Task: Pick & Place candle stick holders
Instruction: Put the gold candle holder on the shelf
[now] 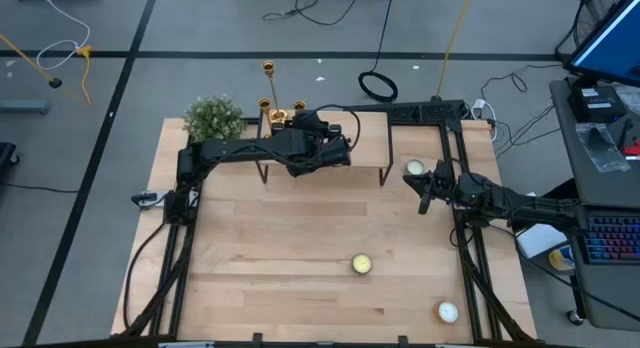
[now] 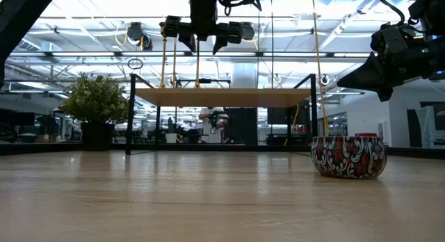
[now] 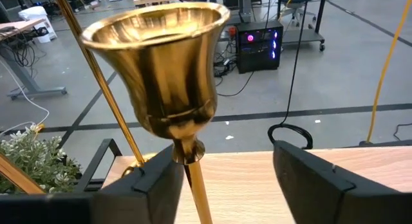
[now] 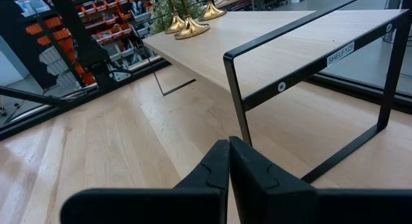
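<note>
Three gold candle stick holders stand by their round bases (image 4: 191,28) on the far left part of the wooden shelf (image 1: 330,153). My left gripper (image 3: 225,156) is open above the shelf, at the top of one holder (image 3: 161,63). That holder's thin stem (image 3: 196,185) stands between the fingers, just under its cup. A taller holder's stem (image 3: 96,69) rises beside it. In the low view the left gripper (image 2: 205,42) hangs at the stems' tops. My right gripper (image 4: 229,150) is shut and empty, about level with the shelf top over the table in front of the shelf's right end (image 1: 424,200). My left gripper's open fingers stand on either side of the holder's stem just below the cup, coming level from the table's near side. The stem lies right against one finger (image 3: 158,182) and well away from the other. I cannot tell whether it touches. The holder stands upright on the shelf.
A potted plant (image 1: 213,118) stands at the shelf's left end. Three candle tins lie on the table: one by the right gripper (image 1: 414,168), one near the middle (image 1: 361,264), one at the near right (image 1: 447,311). The shelf's black frame (image 4: 309,63) stands before the right gripper.
</note>
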